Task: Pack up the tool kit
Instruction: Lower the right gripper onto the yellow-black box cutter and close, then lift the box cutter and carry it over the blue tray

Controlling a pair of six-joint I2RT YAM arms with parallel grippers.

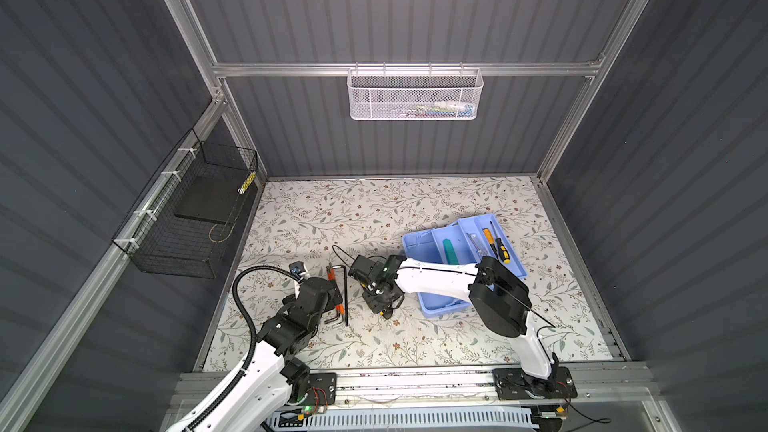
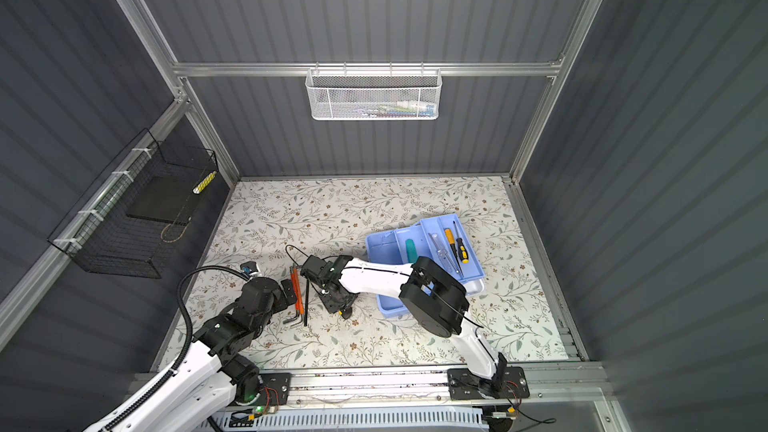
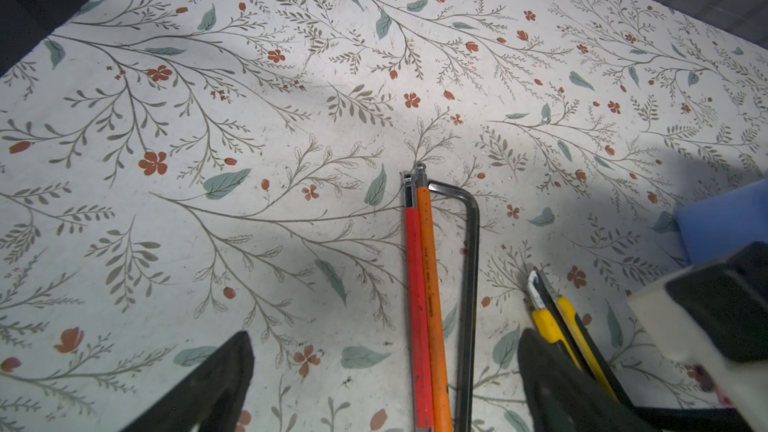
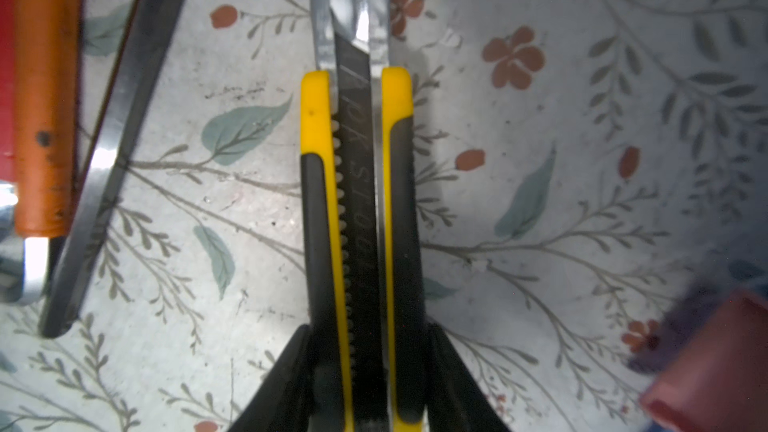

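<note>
Your right gripper (image 4: 369, 338) pinched the yellow utility knife (image 4: 316, 118) lying flat on the floral table (image 1: 332, 209). Your left gripper (image 3: 386, 338) gaped wide above the hex keys (image 3: 424, 284). The blue tool kit (image 1: 417, 243) sat right of centre.

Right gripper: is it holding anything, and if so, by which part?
The right gripper pinches the utility knife across the two long sides of its black-and-yellow handle, toward the rear end, with the blade end pointing away from the fingers.
</note>
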